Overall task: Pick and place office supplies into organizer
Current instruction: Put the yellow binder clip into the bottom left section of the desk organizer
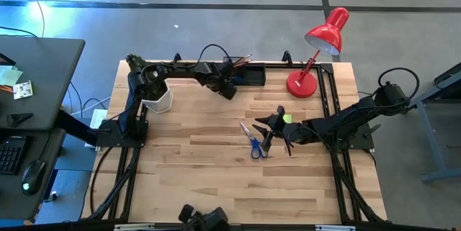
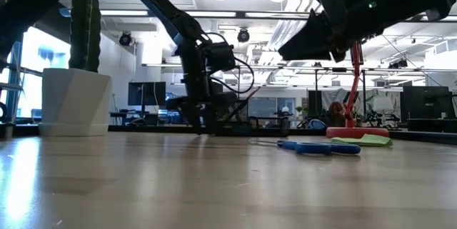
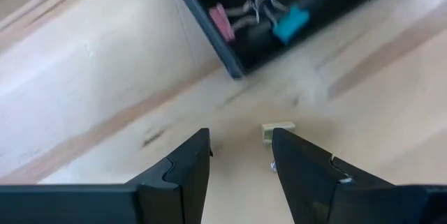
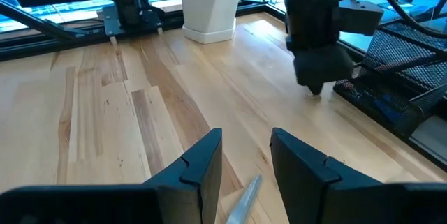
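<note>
The left pincer [image 3: 241,158], fingers apart, hovers over a tiny pale block [image 3: 277,132] on the wooden counter [image 1: 216,173] beside the black organizer tray [image 3: 293,15], seemingly mid-pick; next it must lower and close, while the right pincer [image 4: 244,155], also apart, waits above the blue-handled scissors [image 1: 256,145].

High view is looking straight down, taking in the whole wooden table [image 1: 216,166] and both arms. Low view is sitting at tabletop level, facing across into the room. Left wrist view is pointing steeply down, close above the organizer [image 3: 279,15] corner. Right wrist view is facing across the table; it is sharing the white pot [image 4: 209,4] with high and low views.
</note>
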Available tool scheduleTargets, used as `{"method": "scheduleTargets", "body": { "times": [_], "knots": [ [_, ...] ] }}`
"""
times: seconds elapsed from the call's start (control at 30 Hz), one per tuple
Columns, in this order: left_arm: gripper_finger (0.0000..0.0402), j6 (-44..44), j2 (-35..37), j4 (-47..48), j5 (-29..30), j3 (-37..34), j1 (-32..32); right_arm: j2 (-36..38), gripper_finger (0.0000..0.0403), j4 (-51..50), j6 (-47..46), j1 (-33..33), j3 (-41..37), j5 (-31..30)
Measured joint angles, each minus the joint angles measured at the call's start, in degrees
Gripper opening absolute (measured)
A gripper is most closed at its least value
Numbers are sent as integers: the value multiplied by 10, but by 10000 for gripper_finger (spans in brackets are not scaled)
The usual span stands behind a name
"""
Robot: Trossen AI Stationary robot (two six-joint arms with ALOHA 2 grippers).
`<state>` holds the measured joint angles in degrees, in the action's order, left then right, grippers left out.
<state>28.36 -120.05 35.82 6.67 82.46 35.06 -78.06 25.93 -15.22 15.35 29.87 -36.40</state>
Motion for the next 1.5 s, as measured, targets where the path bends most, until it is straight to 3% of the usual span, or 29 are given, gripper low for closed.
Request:
{"method": "scheduleTargets", "body": {
  "times": [0.23,0.57,0.83,1.13,1.5],
  "knots": [
    [145,-15,-4,65,16,2,-40,0,119,-13,-19,0,0,0],
    [145,-24,-4,176,26,1,-148,0,119,-14,-27,0,0,5],
    [145,-10,0,189,57,0,-215,0,119,-16,-28,0,0,9],
    [145,5,67,197,81,-2,-229,0,119,-18,-29,0,0,9],
    [145,-42,106,197,124,-28,-307,0,119,-41,-43,1,0,26]
  ]
}}
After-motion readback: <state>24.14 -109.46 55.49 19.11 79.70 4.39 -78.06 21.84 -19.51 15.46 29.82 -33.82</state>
